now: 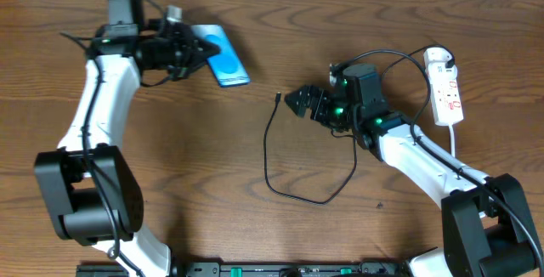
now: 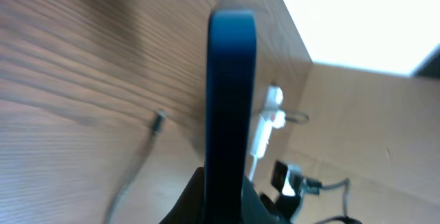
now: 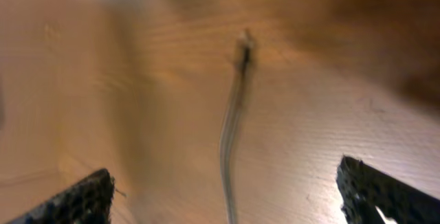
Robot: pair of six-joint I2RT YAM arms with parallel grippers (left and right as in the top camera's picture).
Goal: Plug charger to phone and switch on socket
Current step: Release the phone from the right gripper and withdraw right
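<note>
Brown wood-grain table (image 1: 212, 141). The left gripper (image 1: 198, 53) clamps the blue phone (image 1: 226, 59) on edge. The right gripper (image 1: 295, 102) gapes wide and empty near the thin black cable (image 1: 267, 154).

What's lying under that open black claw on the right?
A thin black charger cable ending in a small plug tip, on brown wooden table. Nothing there seems hidden.

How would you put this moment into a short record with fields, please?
Left tool: shut on one long side of the phone
Right tool: open, empty, close beside the plug tip
Charger: lies in a loose loop on the table, tip apart from the phone, not plugged in
Power strip: on the table on the right arm's side, untouched; switch state cannot be told
</note>
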